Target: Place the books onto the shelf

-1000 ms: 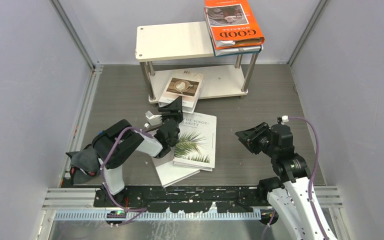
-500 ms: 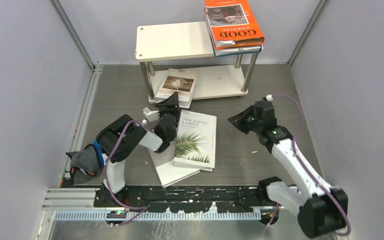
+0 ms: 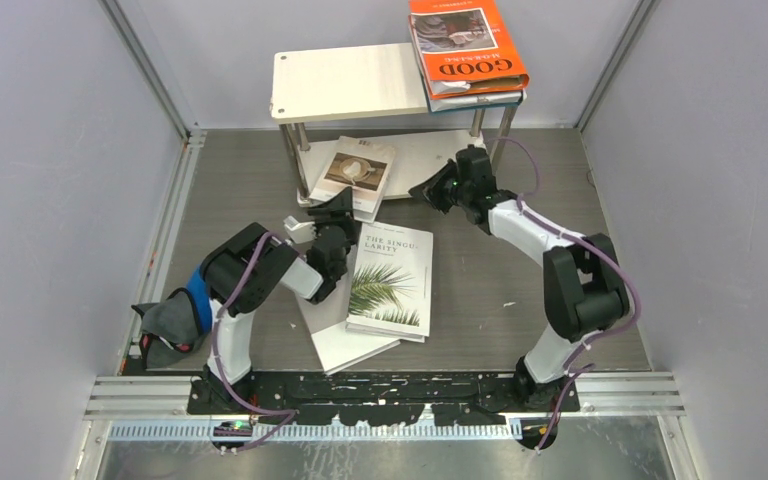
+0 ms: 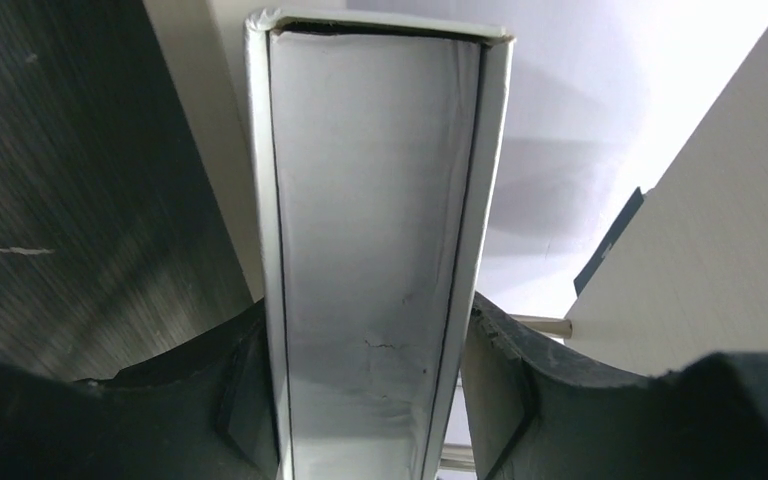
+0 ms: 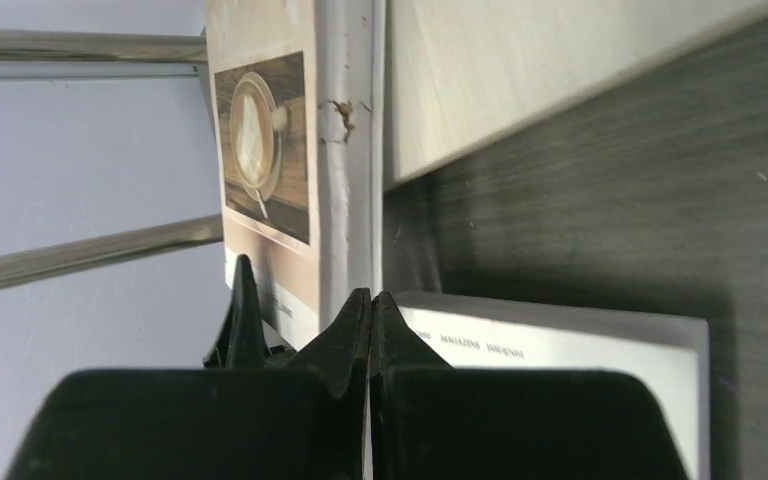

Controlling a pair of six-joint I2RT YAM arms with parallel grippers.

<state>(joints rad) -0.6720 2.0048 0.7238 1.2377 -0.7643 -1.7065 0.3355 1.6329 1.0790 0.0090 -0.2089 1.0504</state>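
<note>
Grey table [image 3: 520,250] with plain walls around it, and the shelf [image 3: 350,82] sits at the back. We see the GOOD book [image 3: 470,45] up on the top board at the right end, lying on another book. The cup book [image 3: 357,172] lies partly on the lower board, its near end poking out past the front edge. The left fingers [image 3: 335,212] are part open around that near end, one by each cover. The right fingers [image 5: 370,320] are pinched together with nothing between them, tips just short of the cup book's white spine. The palm book [image 3: 392,280] lies flat on the table between the arms, overlapping a plain white book [image 3: 345,345].
</note>
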